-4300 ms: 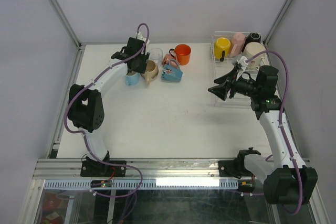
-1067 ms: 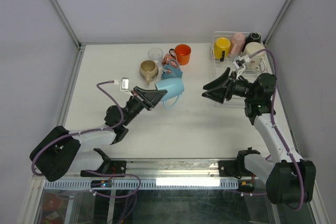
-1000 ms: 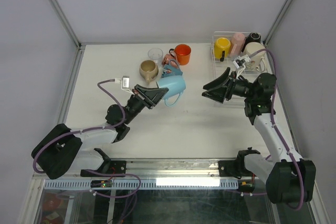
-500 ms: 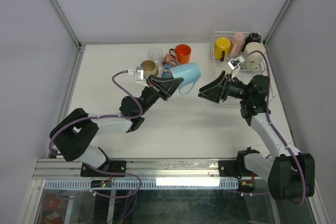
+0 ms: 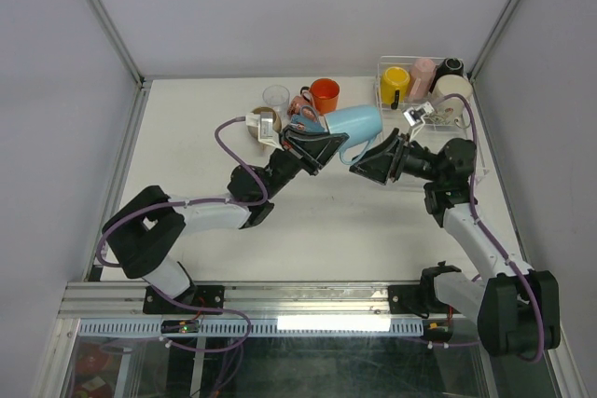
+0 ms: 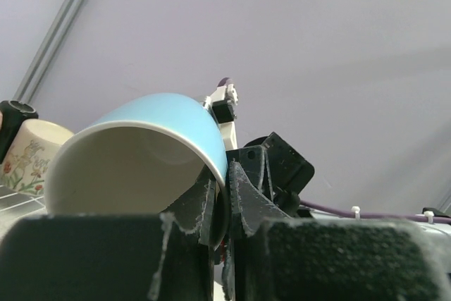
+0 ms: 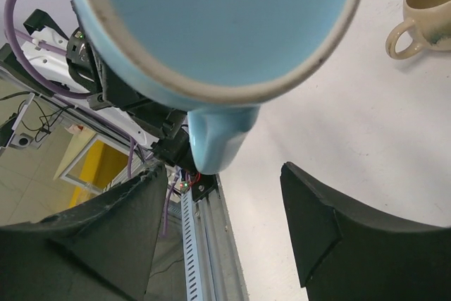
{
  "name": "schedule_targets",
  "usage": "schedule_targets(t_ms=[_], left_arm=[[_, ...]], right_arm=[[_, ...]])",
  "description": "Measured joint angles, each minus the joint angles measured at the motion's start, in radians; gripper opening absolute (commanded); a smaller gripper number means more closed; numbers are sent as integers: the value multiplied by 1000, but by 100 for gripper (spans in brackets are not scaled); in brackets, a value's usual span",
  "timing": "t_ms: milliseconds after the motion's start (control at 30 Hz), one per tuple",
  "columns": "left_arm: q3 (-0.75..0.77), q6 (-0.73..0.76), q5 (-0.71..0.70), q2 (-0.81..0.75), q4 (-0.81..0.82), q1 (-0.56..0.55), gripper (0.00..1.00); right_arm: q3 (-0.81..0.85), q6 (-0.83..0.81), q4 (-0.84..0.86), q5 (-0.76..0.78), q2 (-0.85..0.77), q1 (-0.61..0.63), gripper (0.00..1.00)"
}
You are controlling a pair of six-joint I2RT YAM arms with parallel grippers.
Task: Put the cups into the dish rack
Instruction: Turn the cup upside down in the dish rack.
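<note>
The left gripper (image 5: pixel 315 148) pinched the rim of a light blue ceramic mug with a handle (image 5: pixel 353 122). In the left wrist view its two fingers were pressed onto the wall, one inside and one outside. The mug was held in the air above the white table (image 5: pixel 187 137), lying on its side, with the mouth towards the left arm and the bottom towards the right gripper (image 5: pixel 373 163). The right gripper had its jaws spread wide and held nothing. In its wrist view the mug's handle hung between the two black fingers (image 7: pixel 331 223), apart from both.

The clear rectangular dish rack (image 5: pixel 381 104) stood at the far right corner of the table. It held a yellow mug (image 5: pixel 394 84), a pink mug (image 5: pixel 422 75), a black mug (image 5: pixel 452 65) and a cream mug (image 5: pixel 451 89). On the table behind the left gripper were an orange mug (image 5: pixel 325 95), a clear glass tumbler (image 5: pixel 276 95), a beige mug (image 5: pixel 264 121) and two patterned mugs (image 5: pixel 303 111) close together.
</note>
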Motion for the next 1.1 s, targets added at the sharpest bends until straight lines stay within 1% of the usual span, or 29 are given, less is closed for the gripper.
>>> schedule_targets(t_ms=[100, 367, 500, 633, 767, 1000, 1100], left_arm=[[16, -1, 0, 5, 1, -12, 0], [36, -5, -1, 28, 2, -40, 0], [43, -10, -1, 34, 1, -48, 0], [50, -18, -2, 39, 2, -60, 0], [51, -26, -2, 47, 2, -65, 0], [54, -41, -3, 51, 2, -67, 0], [55, -48, -3, 52, 2, -67, 0]], right_arm=[[-7, 26, 35, 11, -1, 0, 69], [-106, 182, 289, 64, -21, 1, 71], [-111, 235, 360, 84, -24, 1, 71], [-111, 270, 397, 99, -29, 1, 70], [-111, 293, 380, 120, -31, 1, 70], [-111, 333, 364, 152, -32, 1, 60], [-117, 338, 373, 158, -32, 1, 52]])
